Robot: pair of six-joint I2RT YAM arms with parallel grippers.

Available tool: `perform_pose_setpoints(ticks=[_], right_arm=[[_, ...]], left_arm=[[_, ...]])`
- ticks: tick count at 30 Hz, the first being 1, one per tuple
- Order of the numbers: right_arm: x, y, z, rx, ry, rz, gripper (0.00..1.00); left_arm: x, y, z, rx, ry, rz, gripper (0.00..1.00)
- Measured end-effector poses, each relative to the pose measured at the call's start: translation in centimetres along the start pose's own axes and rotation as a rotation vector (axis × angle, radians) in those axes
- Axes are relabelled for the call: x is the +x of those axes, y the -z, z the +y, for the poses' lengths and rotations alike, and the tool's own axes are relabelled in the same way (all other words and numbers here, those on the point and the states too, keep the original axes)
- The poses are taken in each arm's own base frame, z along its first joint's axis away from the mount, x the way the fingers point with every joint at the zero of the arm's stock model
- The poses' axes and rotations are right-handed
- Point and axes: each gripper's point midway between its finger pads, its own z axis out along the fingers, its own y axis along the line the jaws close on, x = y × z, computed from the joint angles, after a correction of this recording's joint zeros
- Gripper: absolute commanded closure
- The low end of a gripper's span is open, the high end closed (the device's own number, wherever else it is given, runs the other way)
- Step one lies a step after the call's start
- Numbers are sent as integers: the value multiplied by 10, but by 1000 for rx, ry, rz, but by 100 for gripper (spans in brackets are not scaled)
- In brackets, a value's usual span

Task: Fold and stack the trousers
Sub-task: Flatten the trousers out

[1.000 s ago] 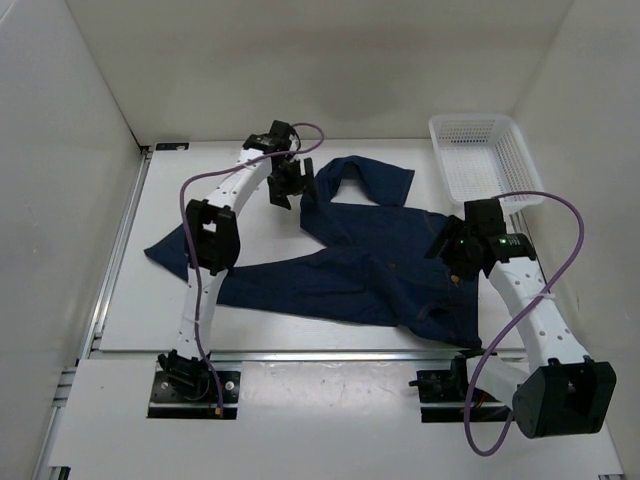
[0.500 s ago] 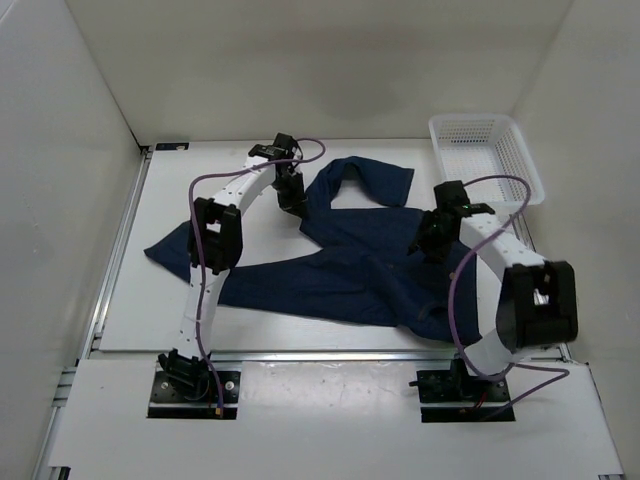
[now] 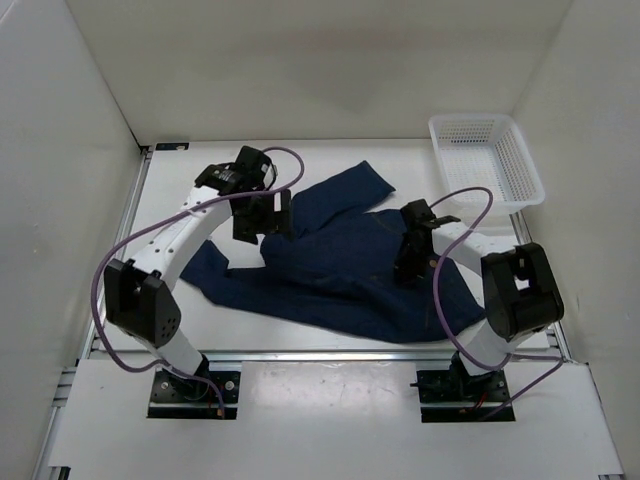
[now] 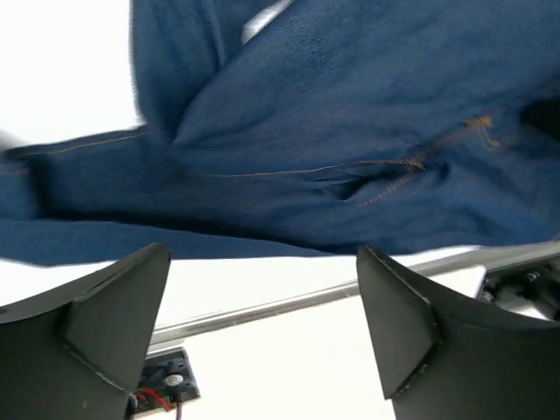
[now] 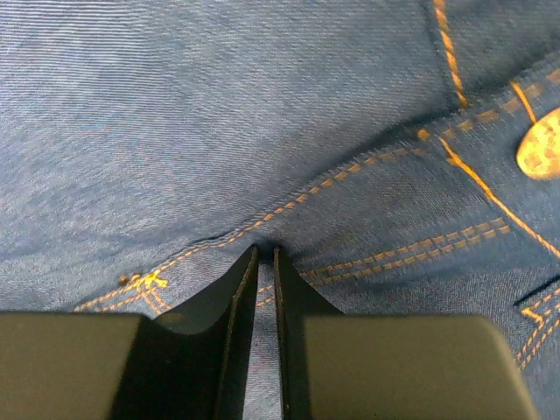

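The trousers [image 3: 340, 270] lie spread across the middle of the table, dark navy denim with orange stitching. My left gripper [image 3: 262, 218] hovers over their far left part, open, with nothing between its fingers. In the left wrist view the trousers [image 4: 350, 131] fill the top, and the left gripper [image 4: 262, 262] frames bare table below them. My right gripper [image 3: 407, 265] presses down on the right half of the trousers. The right wrist view shows the right gripper [image 5: 266, 254] shut on a narrow fold of the trousers [image 5: 262, 114] beside a stitched seam and a metal button [image 5: 541, 144].
A white mesh basket [image 3: 487, 160] stands at the back right corner. A metal rail [image 3: 300, 352] runs along the table's near edge, with both arm bases in front of it. White walls close in the left, back and right sides.
The left gripper shut on the cloth at the back, then opened and swung left and nearer. The right gripper closed on the denim. The trousers shifted and their back loop flattened.
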Motion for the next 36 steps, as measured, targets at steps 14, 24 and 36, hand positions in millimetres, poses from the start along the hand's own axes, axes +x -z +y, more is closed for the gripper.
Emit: perform_pose_setpoints(ticks=[14, 24, 36], right_arm=[[24, 48, -58, 122, -119, -112, 83], [35, 62, -80, 159, -144, -127, 79], [22, 74, -74, 156, -115, -162, 78]], left_arm=[[-144, -27, 10, -157, -22, -180, 0], [-126, -173, 28, -238, 35, 26, 0], [-129, -187, 40, -248, 71, 25, 90]])
